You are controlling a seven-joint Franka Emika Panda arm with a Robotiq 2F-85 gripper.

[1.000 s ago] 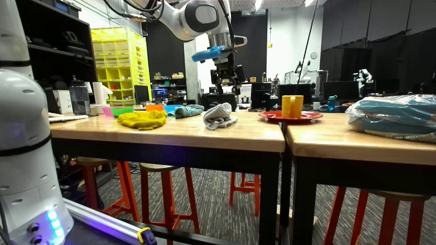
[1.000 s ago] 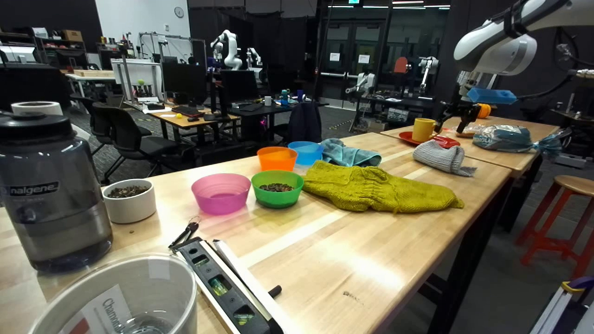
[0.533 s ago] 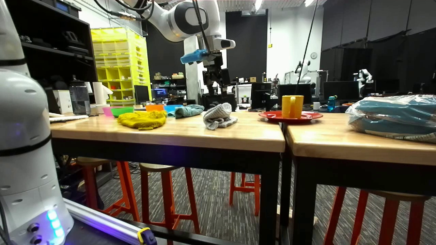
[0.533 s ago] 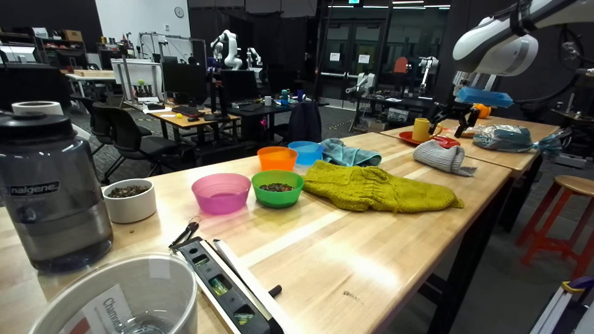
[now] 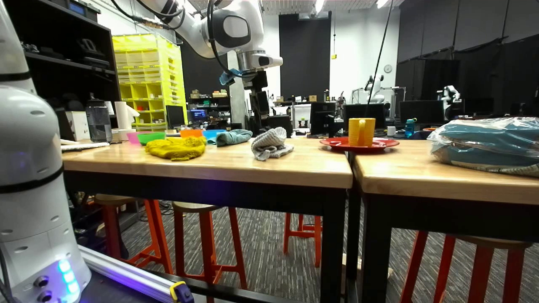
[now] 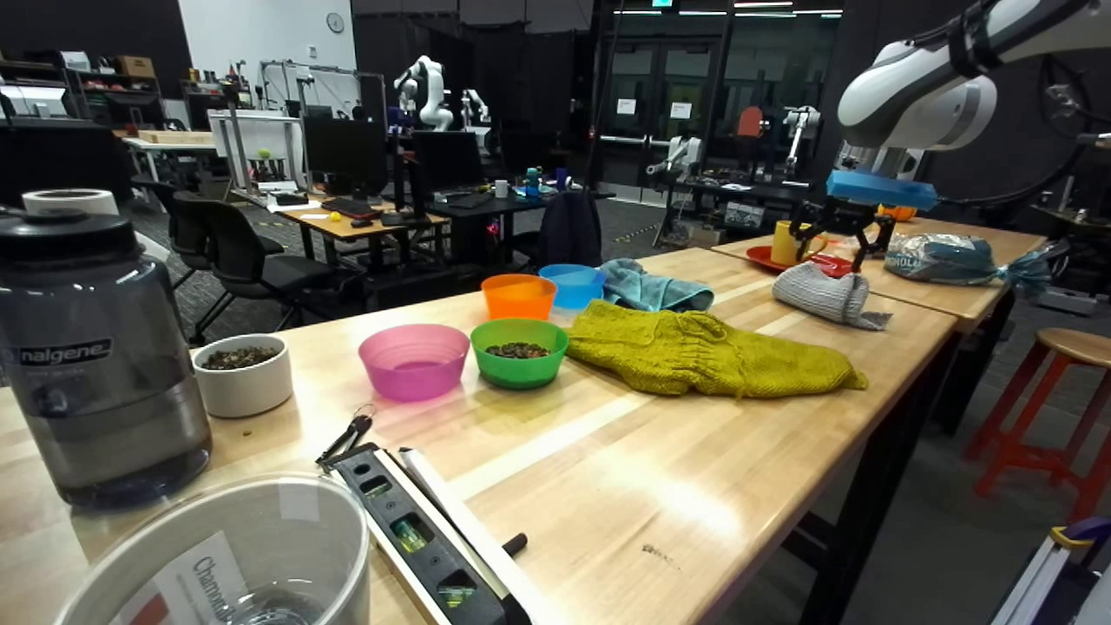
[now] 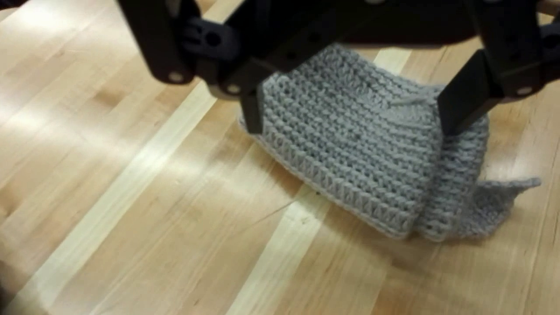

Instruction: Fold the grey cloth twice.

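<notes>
The end effector [image 7: 352,124], spread wide and gripping nothing, hangs above the grey cloth [image 7: 363,162], which lies layered on the table [image 7: 153,245], probably between folds, so next it should descend and pinch an edge.

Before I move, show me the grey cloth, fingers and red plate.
Grey cloth [image 7: 350,144], wrist view: on its upper layer.
Fingers [image 7: 464,95], wrist view: on one fingertip.
Red plate [image 5: 332,143], in an exterior view: on its rim.

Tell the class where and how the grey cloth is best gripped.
Probably by its loose end, pinched from above: that end juts out beyond the folded layers, and the open gripper points down above the grey cloth.
</notes>
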